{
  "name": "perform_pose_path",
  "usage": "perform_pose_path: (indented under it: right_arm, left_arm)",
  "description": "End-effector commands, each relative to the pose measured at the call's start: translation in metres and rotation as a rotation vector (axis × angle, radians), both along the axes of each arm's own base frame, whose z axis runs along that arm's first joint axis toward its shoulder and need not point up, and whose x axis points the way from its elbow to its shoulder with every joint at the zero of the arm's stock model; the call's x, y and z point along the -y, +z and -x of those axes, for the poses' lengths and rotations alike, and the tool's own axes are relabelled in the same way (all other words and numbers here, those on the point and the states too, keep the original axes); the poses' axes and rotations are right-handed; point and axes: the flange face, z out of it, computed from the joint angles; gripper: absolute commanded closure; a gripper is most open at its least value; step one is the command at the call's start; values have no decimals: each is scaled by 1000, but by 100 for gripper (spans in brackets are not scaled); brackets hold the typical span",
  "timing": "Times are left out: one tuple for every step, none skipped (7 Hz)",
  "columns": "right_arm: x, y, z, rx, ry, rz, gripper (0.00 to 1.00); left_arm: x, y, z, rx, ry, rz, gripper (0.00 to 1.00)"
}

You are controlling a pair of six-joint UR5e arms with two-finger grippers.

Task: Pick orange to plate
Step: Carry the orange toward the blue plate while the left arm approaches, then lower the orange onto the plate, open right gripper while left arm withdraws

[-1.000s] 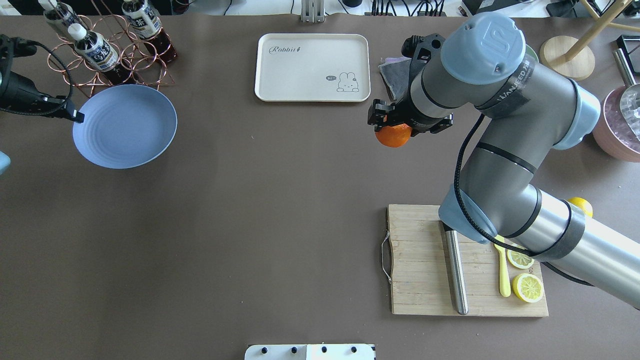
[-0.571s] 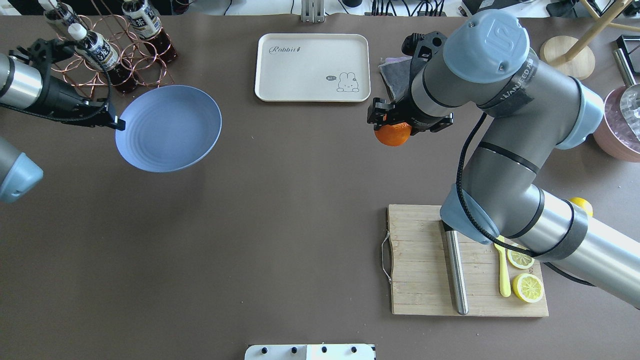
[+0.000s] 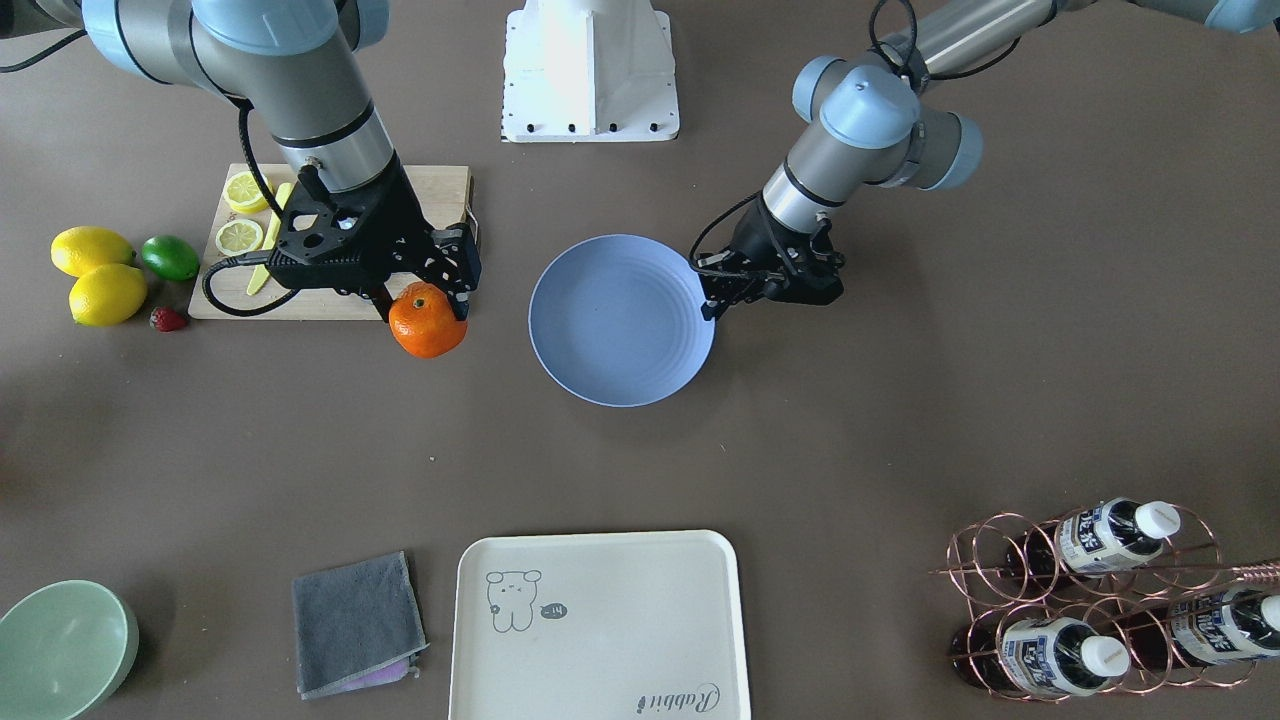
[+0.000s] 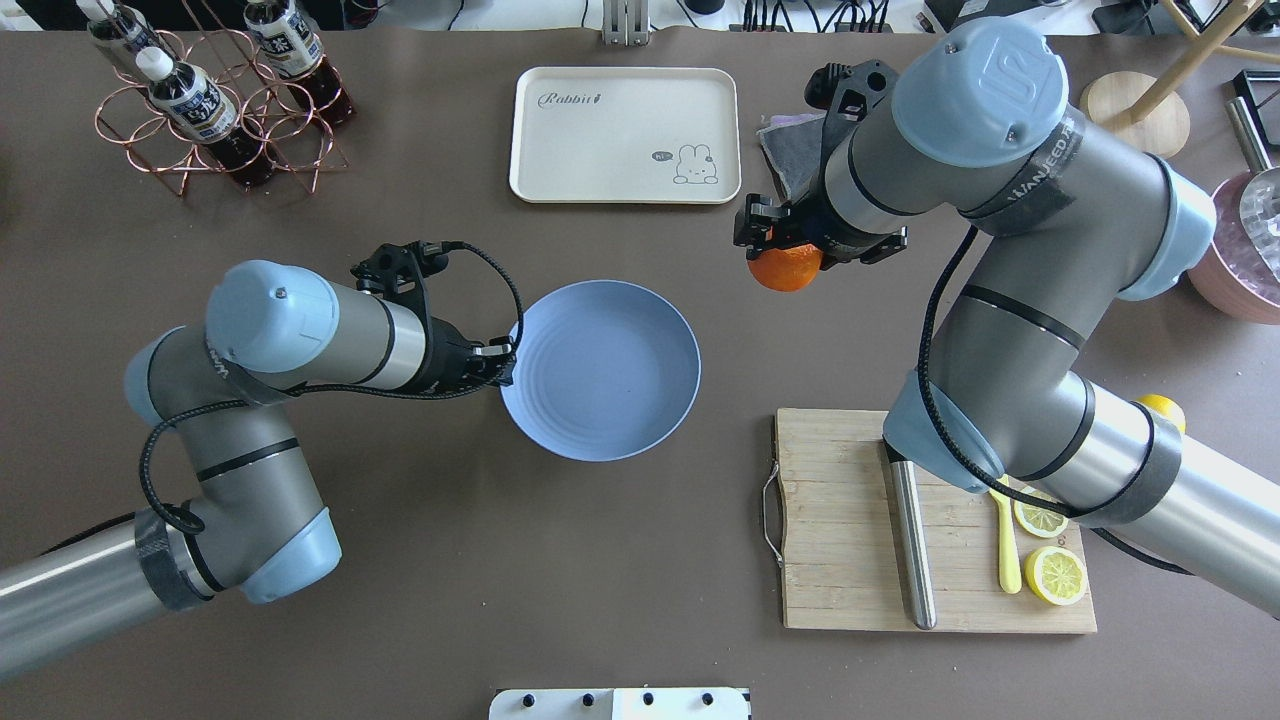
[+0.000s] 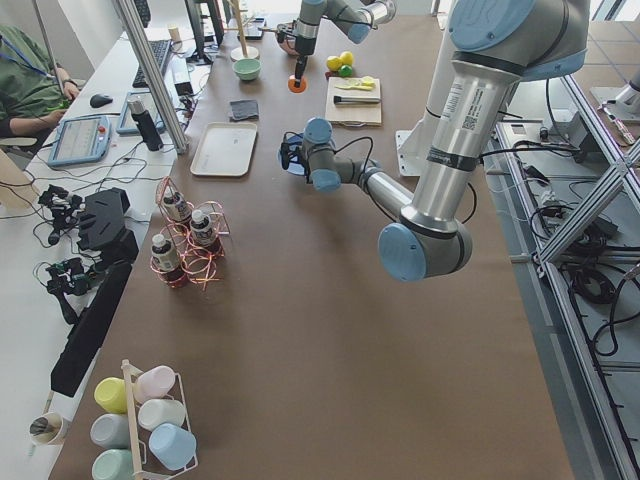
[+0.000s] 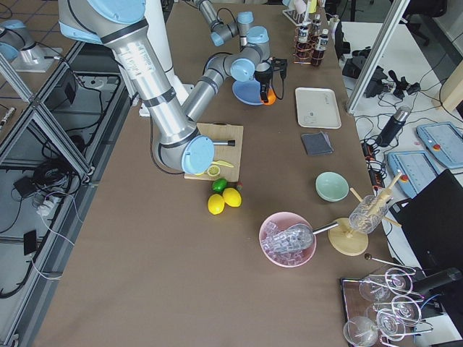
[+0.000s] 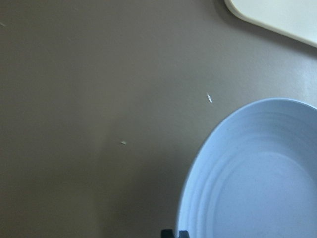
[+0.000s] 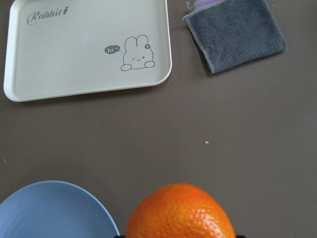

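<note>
Bimanual transfer, plate being brought to the fruit. The right arm (image 4: 1000,200), the largest element, reaches in over the cutting board (image 4: 850,520) and is almost unchanged from a second ago: its pose and the fruit it carries have shifted only slightly. The left arm (image 4: 300,340) accounts for nearly all the change; a second ago only its wrist showed at the table's left edge, and it now folds well into the overhead view. With it has come the plate (image 4: 600,370), which lay near the bottle rack (image 4: 200,110) and now sits near the table's centre, between the cream tray (image 4: 625,135) and the cutting board; whether it rests on the table or hangs just above it cannot be told. The orange (image 4: 787,270) is held off the table beside the tray's near corner, apart from the plate's rim and not yet over it. The right gripper (image 3: 428,300) pinches the orange between its two fingers. The left gripper (image 3: 708,300) is closed on the plate's rim, its fingertips showing at that edge in the left wrist view. Judged from this layout, the plate is now within the right arm's easy reach, so what remains is a short carry over the plate and a release.
</note>
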Motion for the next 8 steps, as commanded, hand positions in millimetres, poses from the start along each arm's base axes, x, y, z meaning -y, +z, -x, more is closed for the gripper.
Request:
perform_pose_path:
  right_arm:
    - [-1, 2, 0, -2, -1, 1, 100]
    - [-5, 0, 5, -3, -4, -3, 100]
    - [-11, -1, 14, -8, -11, -12, 100]
    - [-15, -3, 20, -11, -17, -19, 100]
    - [-25, -4, 35, -22, -24, -36, 100]
    - [-40, -7, 58, -31, -46, -54, 100]
    - [-51, -11, 81, -46, -56, -73, 100]
    - [-58, -13, 103, -58, -62, -84, 100]
  left_arm:
    - [-15, -10, -26, 9, -11, 21, 100]
    - [-14, -6, -28, 16, -13, 25, 100]
    - [-9, -9, -33, 19, -37, 16, 85]
    - [-8, -17, -33, 9, -51, 7, 2]
    - [-2, -21, -20, -1, -65, 3, 2]
    - [15, -21, -3, -6, -86, 3, 2]
    - [25, -30, 16, -30, -77, 5, 2]
    - [32, -21, 38, -30, -72, 21, 2]
